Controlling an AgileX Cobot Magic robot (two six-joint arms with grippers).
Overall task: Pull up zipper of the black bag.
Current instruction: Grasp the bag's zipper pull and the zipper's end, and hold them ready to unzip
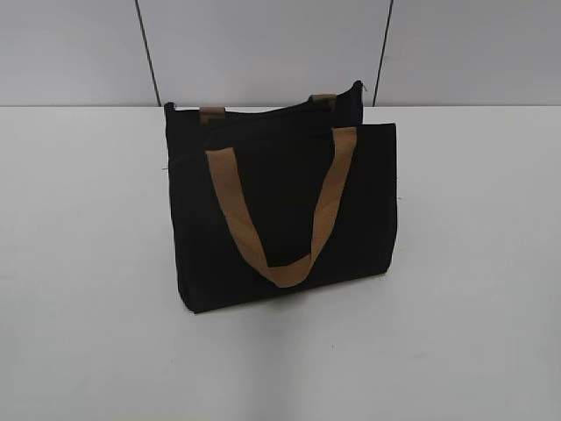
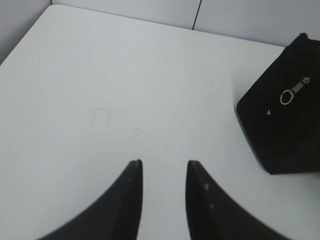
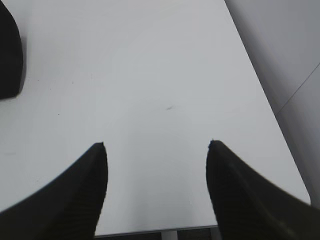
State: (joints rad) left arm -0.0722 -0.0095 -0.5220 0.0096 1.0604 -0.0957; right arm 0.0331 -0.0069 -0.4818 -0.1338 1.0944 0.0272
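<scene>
While neither arm shows in the exterior view, the left wrist view settles which one is better placed. Its fingers (image 2: 131, 192) stand a little apart with nothing between them, hovering over bare white bench (image 2: 100, 75). Up and to their right, well apart from the tips, sits one end of the black bag (image 2: 280, 125), and hanging on that end face is the silvery zipper pull (image 2: 296, 90) with its small ring. So the pull lies forward and to the right of the left gripper (image 2: 163, 163), which I judge to be the nearer one for taking it.

Seen from the exterior view, the bag stands upright near the middle of the bench, its long axis running left to right across the picture and angled slightly back on the right. The zipper (image 1: 263, 109) follows that same axis along the top edge, between the tan strap handles (image 1: 282, 210); whether it is partly closed cannot be told from here.

Further right, the right gripper (image 3: 156, 144) has its fingers (image 3: 85, 190) wide apart and empty. Only a dark corner of the bag shows at the upper left of its view, well away from the tips. That arm seems better suited to steadying the bag.
</scene>
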